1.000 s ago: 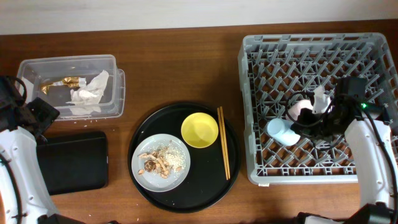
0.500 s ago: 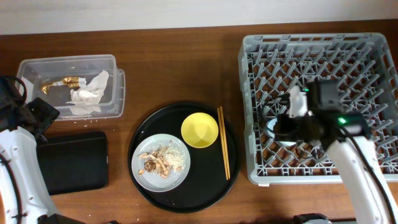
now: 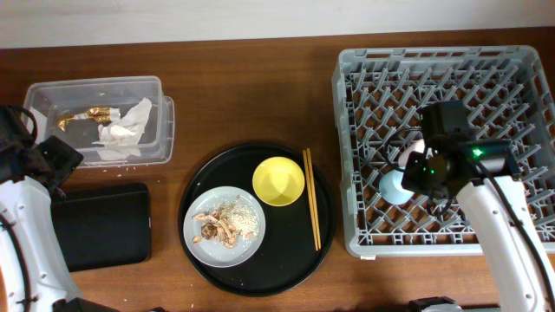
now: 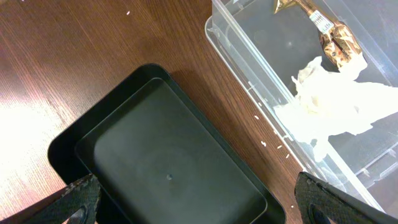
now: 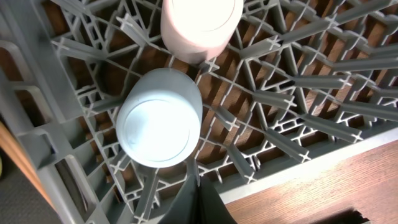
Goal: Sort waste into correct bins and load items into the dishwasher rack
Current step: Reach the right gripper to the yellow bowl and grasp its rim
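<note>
My right arm [image 3: 490,204] has drawn off the blue cup [image 3: 395,186] in the rack [image 3: 341,130]. Left claw [image 4: 202,199] gapes wide over the black tray [image 4: 155,155]; yellow bowl [image 3: 278,181] on the round tray [image 3: 286,247] looks light, slick, so I'd pinch its rim; right claw [image 3: 427,173], I cannot tell

**From left to right**

The box [image 3: 87,84] holds the napkin [image 3: 121,130] and wrapper [image 3: 87,114]; the flat tray [image 3: 100,227] lies before it. The round tray [image 3: 286,247], centre, carries plate [image 3: 221,198], bowl [image 3: 278,181] and chopsticks [image 3: 311,199]. The rack [image 3: 364,78], right, holds a cup [image 5: 158,118] just beside a second cup [image 5: 199,25].
</note>
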You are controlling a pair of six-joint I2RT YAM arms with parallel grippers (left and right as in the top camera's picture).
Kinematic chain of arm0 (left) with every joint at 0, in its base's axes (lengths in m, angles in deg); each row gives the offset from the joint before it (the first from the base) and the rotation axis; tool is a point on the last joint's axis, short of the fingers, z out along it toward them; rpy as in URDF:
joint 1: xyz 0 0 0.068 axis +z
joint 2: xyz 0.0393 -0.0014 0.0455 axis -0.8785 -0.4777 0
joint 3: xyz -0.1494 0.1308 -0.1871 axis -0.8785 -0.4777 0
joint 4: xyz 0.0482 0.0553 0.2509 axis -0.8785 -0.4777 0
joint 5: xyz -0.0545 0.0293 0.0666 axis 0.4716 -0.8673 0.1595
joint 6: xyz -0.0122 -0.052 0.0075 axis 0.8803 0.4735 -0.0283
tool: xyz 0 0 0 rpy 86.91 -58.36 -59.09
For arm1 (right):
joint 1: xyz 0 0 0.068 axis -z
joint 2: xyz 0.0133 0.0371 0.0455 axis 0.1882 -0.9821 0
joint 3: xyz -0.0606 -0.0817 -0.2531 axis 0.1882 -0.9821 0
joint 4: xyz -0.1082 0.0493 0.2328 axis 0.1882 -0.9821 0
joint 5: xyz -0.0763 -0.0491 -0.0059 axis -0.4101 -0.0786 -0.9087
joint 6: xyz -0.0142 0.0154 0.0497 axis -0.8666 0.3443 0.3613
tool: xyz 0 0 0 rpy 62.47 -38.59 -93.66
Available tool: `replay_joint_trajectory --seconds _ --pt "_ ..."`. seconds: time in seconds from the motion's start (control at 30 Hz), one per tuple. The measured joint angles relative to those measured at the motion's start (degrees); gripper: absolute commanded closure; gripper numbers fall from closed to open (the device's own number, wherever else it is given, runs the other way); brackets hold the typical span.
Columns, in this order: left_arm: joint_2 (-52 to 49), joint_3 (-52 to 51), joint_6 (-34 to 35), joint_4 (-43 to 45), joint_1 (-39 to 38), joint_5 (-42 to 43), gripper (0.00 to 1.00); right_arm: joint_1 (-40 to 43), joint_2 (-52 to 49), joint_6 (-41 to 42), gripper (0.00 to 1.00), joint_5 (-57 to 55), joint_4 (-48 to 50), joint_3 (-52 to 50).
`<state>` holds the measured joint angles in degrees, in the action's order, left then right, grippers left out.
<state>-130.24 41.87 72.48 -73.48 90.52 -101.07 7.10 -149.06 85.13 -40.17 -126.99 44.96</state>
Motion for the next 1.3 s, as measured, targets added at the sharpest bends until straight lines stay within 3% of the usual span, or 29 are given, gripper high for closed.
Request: replay_joint_trajectory --seconds 0.1,0.33,0.47,0.5,0.57,0.6,0.7,0.83,0.93,1.1,1.23,1.3 --pt "0.0 0.0 0.0 0.0 0.0 0.0 0.01 0.0 -0.9 0.1 0.96 0.5 1.6 0.0" --pt "0.0 0.0 0.0 0.0 0.0 0.0 0.01 0.0 -13.2 -0.1 0.96 3.3 3.7 0.2" --pt "0.0 0.0 0.0 0.0 0.0 0.0 0.01 0.0 -12.0 -0.1 0.92 4.4 -0.4 2.3" --pt "0.0 0.0 0.0 0.0 0.0 0.0 0.01 0.0 -9.8 -0.2 0.87 5.5 -1.7 4.4" --pt "0.0 0.0 0.0 0.0 0.0 0.0 0.01 -0.1 -3.1 -4.1 0.39 12.3 -2.1 9.1" --pt "0.0 0.0 0.0 0.0 0.0 0.0 0.01 -0.1 1.0 -7.2 0.3 18.2 -1.1 11.0" --pt "0.0 0.0 0.0 0.0 0.0 0.0 0.01 -3.4 6.8 -14.0 0.29 32.2 1.3 12.0" --pt "0.0 0.0 0.0 0.0 0.0 0.0 0.01 -16.9 1.7 -15.0 0.28 35.1 10.3 12.0" --pt "0.0 0.0 0.0 0.0 0.0 0.0 0.01 -26.6 -7.6 -12.6 0.28 33.3 16.5 12.5" --pt "0.0 0.0 0.0 0.0 0.0 0.0 0.01 -37.4 -35.3 -9.7 0.3 24.9 10.5 24.0" --pt "0.0 0.0 0.0 0.0 0.0 0.0 0.01 -38.9 -40.9 -4.0 0.47 16.7 15.1 28.3" --pt "0.0 0.0 0.0 0.0 0.0 0.0 0.01 -38.9 -42.1 -1.4 0.49 14.6 16.7 28.6"
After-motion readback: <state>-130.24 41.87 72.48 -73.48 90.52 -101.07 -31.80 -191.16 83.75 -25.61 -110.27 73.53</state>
